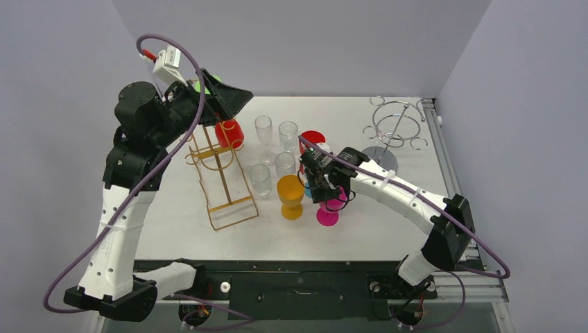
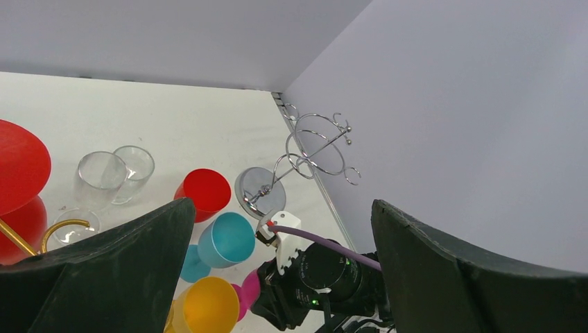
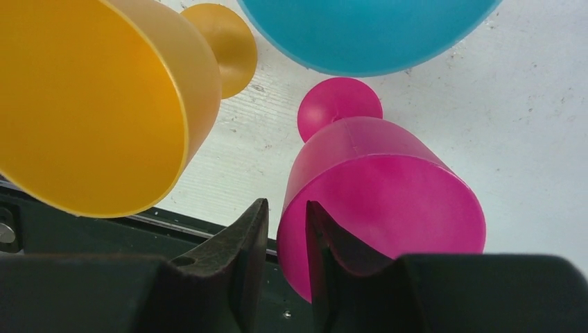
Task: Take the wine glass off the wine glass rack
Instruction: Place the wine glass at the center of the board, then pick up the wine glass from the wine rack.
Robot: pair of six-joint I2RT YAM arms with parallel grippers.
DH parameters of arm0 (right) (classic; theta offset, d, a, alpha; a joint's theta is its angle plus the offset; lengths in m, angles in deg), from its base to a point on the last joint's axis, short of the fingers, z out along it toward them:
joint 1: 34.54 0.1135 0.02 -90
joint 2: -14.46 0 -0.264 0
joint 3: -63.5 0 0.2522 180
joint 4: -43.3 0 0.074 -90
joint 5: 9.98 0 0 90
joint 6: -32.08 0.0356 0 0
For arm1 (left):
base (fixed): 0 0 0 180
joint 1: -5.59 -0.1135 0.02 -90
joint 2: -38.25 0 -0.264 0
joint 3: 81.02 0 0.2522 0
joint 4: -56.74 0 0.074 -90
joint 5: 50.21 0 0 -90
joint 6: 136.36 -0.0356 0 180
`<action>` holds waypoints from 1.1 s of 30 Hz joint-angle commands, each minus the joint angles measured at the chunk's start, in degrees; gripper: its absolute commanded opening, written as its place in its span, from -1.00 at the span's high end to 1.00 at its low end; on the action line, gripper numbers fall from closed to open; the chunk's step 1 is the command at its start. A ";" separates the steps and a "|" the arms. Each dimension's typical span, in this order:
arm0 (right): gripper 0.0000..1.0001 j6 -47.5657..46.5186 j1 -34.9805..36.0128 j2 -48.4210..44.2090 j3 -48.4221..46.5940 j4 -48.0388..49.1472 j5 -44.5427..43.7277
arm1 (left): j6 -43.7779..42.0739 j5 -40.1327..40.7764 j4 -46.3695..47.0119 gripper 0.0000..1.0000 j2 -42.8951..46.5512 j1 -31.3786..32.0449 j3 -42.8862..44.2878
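Red wine glass (image 1: 229,132) hangs at the top of the gold wire rack (image 1: 225,198), which stands on the left part of the white counter (image 1: 173,215). The left end effector (image 2: 283,208) hovers just above and behind that glass with its fingers spread wide and nothing between them; in the left wrist view the red glass fills the left edge beside a curl of gold wire. Right of the gold rack, a cluster of clear glasses (image 1: 263,128) stands upright, with an orange wine glass (image 1: 290,191) just in front of them. The right arm reaches in from the right, and the right end effector (image 3: 286,211) is drawn narrow, its fingers opening on either side of the rim wall of a pink wine glass (image 3: 388,187) that stands on the counter just beside the orange one. A blue wine glass (image 3: 367,28) stands close behind the pink one, and another red glass (image 2: 204,194) stands near it. A silver wire rack (image 1: 392,128) on a round base stands at the far right corner of the counter, well apart from the gold rack.
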 commanded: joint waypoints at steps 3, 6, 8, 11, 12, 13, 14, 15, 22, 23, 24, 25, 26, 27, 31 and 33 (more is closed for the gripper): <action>0.47 -0.21 0.55 -4.13 -4.27 -2.23 -2.09 | -0.92 0.73 2.04 -0.93 -1.17 -0.54 1.66; 0.43 -0.08 0.44 -5.68 -4.92 -3.18 -2.42 | -1.61 1.29 1.10 -0.93 -2.17 -0.85 2.80; 0.41 0.00 0.41 -6.61 -5.31 -3.80 -2.66 | -2.11 2.16 0.26 -0.93 -2.83 -1.26 3.90; 0.38 0.23 0.42 -7.99 -6.14 -4.84 -2.88 | -2.96 3.92 -1.18 -0.93 -4.14 -2.07 6.21; 0.37 0.32 0.45 -8.74 -6.33 -5.08 -2.91 | -3.29 4.28 -2.03 -0.93 -4.45 -2.54 6.68; 0.37 0.37 0.43 -9.17 -6.82 -5.59 -2.94 | -3.49 5.05 -2.51 -0.93 -5.01 -2.75 7.61; 0.37 0.51 0.41 -10.00 -7.11 -5.85 -3.03 | -3.97 5.55 -3.31 -0.93 -5.37 -3.12 8.13; 0.36 0.55 0.41 -10.46 -7.74 -6.31 -3.09 | -4.27 6.64 -3.80 -0.93 -5.88 -3.35 9.09; 0.31 1.35 -0.37 -12.42 -16.13 -6.34 -2.60 | -7.96 13.92 -9.58 -0.93 -8.26 -6.42 14.54; 0.30 1.59 -1.04 -12.19 -16.86 -5.11 -1.50 | -8.15 14.59 -10.72 -0.93 -8.80 -6.67 14.98; 0.30 1.75 -1.42 -12.13 -18.29 -4.20 -0.65 | -8.52 15.76 -11.16 -0.93 -9.02 -7.07 15.64; 0.30 2.26 -2.45 -11.72 -18.95 -1.61 1.60 | -8.90 16.26 -11.91 -0.93 -9.41 -7.32 15.83; 0.28 2.57 -2.95 -11.41 -20.55 -0.26 2.43 | -9.02 17.12 -12.19 -0.93 -9.54 -7.42 16.01; 0.27 3.22 -4.06 -10.49 -21.53 2.91 4.86 | -9.15 17.34 -12.76 -0.93 -9.78 -7.65 15.97; 0.19 5.25 -6.58 -5.87 -28.36 11.43 10.81 | -10.35 18.59 -14.58 -0.93 -9.77 -7.70 15.69; 0.15 6.26 -7.18 -2.68 -31.51 14.98 13.39 | -11.90 21.65 -16.81 -0.93 -9.85 -7.87 16.43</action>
